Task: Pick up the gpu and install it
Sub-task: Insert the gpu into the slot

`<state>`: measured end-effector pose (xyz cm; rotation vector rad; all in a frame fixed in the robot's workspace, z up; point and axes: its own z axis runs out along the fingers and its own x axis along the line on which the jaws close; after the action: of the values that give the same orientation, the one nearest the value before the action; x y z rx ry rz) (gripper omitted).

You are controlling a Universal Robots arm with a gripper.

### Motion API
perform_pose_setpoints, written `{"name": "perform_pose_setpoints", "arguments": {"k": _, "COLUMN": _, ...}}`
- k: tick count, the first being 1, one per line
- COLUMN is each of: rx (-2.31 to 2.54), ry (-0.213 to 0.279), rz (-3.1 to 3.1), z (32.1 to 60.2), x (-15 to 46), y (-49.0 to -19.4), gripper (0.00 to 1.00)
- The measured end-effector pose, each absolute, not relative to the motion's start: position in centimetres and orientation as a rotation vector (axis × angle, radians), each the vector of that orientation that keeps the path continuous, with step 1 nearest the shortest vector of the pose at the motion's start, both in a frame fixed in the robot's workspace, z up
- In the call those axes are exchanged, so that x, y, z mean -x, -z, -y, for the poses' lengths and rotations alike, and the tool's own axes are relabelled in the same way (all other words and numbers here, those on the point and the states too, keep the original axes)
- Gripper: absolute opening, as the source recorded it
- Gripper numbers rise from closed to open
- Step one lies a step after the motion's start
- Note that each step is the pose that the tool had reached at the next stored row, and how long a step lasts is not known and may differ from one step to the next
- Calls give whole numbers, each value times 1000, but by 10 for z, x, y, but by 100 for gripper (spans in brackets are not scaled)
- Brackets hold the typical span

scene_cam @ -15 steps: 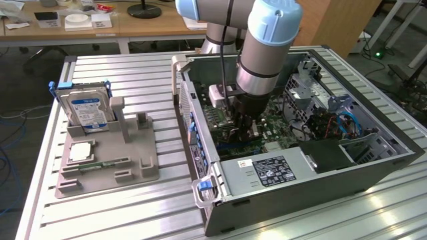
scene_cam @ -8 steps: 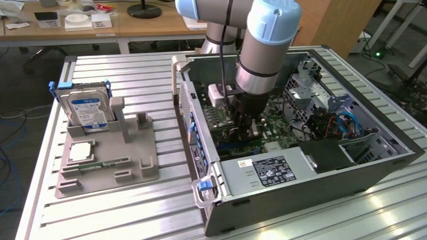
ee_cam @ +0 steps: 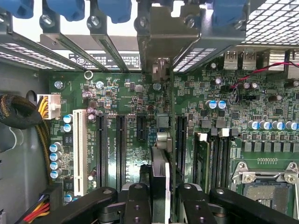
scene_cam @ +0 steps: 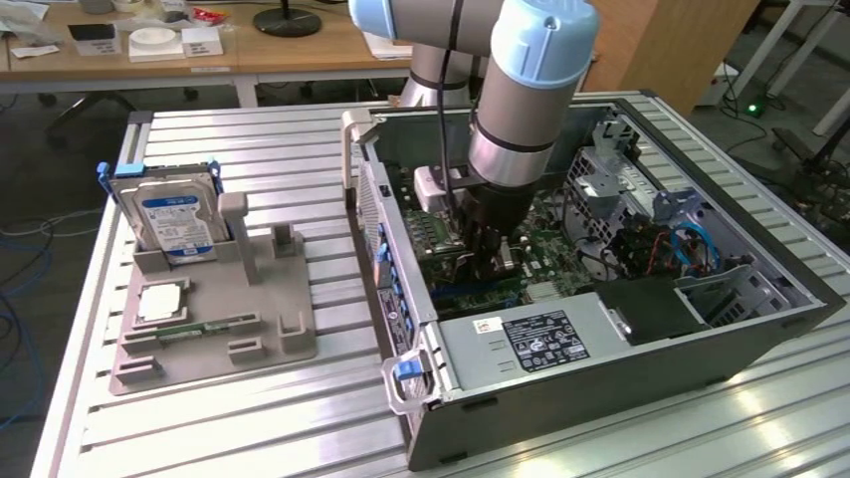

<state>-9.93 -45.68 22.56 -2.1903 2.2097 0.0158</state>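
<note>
My gripper [scene_cam: 484,251] is down inside the open computer case [scene_cam: 598,398], just above the green motherboard [scene_cam: 558,267]. In the wrist view the gripper [ee_cam: 162,198] is shut on the gpu [ee_cam: 160,163], a thin dark card seen edge-on between the two black fingers [ee_cam: 135,205]. The card runs over the motherboard [ee_cam: 126,93] toward the case's rear wall. Its silvery end bracket [ee_cam: 163,39] stands at the rear slot openings. Long black expansion slots [ee_cam: 120,144] lie to one side of the card and another slot [ee_cam: 181,140] to the other. Whether the card's lower edge is seated in a slot is hidden.
On the exterior view's left a grey holder tray [scene_cam: 213,344] carries a silver hard drive [scene_cam: 173,214] with a blue label, a green memory stick [scene_cam: 199,327] and a square chip [scene_cam: 162,304]. Inside the case are a power supply [scene_cam: 531,341], cable bundles [ee_cam: 18,114] and the processor socket [ee_cam: 266,189].
</note>
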Motion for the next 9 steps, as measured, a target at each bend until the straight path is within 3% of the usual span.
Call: {"name": "perform_pose_setpoints", "arguments": {"k": 9, "rx": 2190, "ry": -16, "rz": -2209, "z": 457, "x": 99, "y": -224, "gripper": 27}}
